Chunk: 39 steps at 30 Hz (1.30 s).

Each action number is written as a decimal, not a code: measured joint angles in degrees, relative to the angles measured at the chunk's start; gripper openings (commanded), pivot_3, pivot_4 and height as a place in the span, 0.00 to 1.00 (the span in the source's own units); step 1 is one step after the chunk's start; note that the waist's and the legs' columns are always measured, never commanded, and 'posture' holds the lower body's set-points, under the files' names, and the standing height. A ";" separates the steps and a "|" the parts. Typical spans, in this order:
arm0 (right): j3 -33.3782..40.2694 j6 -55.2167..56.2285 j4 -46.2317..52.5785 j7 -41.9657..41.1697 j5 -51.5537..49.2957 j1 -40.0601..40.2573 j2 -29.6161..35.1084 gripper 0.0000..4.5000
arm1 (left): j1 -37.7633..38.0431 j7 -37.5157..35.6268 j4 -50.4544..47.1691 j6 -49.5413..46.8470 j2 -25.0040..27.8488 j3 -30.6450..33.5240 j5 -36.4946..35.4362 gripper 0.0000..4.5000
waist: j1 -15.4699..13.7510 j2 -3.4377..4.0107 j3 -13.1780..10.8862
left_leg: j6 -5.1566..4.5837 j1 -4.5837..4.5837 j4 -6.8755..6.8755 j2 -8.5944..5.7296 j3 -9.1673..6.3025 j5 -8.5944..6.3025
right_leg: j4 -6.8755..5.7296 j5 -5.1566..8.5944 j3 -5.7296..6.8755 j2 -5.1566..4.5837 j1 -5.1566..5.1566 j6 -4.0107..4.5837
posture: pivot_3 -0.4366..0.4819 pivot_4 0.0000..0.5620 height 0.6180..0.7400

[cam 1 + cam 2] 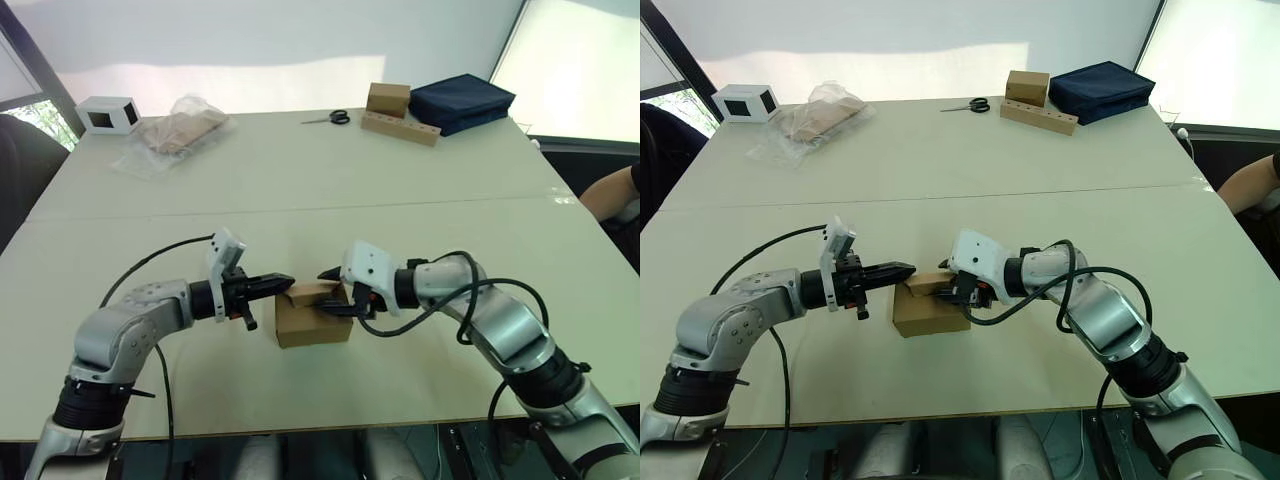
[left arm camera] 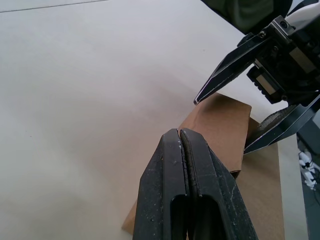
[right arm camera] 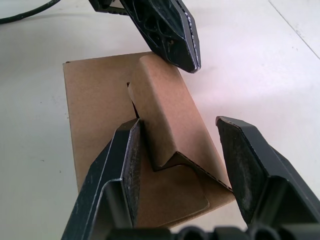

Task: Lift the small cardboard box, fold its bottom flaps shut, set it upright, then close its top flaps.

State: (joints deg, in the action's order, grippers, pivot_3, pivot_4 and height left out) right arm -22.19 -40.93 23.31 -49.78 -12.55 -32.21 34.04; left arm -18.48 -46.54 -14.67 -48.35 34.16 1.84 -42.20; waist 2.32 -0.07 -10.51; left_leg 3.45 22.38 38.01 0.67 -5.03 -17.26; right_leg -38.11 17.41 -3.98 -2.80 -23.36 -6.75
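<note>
The small cardboard box (image 1: 312, 320) rests on the table near the front edge, between my two grippers. One top flap (image 3: 170, 115) stands up, bent into a ridge, while the others lie roughly flat. My left gripper (image 1: 286, 283) is shut, its tip touching the box's top left edge; it also shows from the right wrist (image 3: 191, 62). My right gripper (image 3: 179, 121) is open, its fingers straddling the raised flap without closing on it. The left wrist view has my shut fingertips (image 2: 180, 134) just before the box (image 2: 220, 117), with the right gripper's fingers (image 2: 232, 67) beyond.
At the table's far side are a white box with a black window (image 1: 108, 114), a clear plastic bag (image 1: 175, 132), scissors (image 1: 330, 118), a tan box on a hole-dotted wooden strip (image 1: 398, 126) and a navy bag (image 1: 462, 100). A person's arm (image 1: 612, 190) shows at the right edge.
</note>
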 measured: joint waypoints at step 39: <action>5.28 -5.61 3.46 -0.19 -11.44 3.62 -1.50 0.53 | -0.15 -3.35 -8.23 2.29 5.75 -2.58 4.21 0.00 | 0.01 0.00 -0.01 | -0.01 0.01 0.00 0.00 0.01 -0.01 | 0.01 0.00 0.00 0.00 0.00 0.00 | 0.48 0.27 1.00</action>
State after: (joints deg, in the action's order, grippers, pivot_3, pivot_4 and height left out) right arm -16.91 -46.53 26.78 -49.97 -23.99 -28.59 32.54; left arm -18.63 -49.89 -22.90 -46.06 39.91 -0.74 -38.00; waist 2.34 -0.07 -10.52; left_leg 3.44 22.39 38.01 0.67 -5.02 -17.27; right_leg -38.09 17.41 -3.98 -2.80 -23.36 -6.76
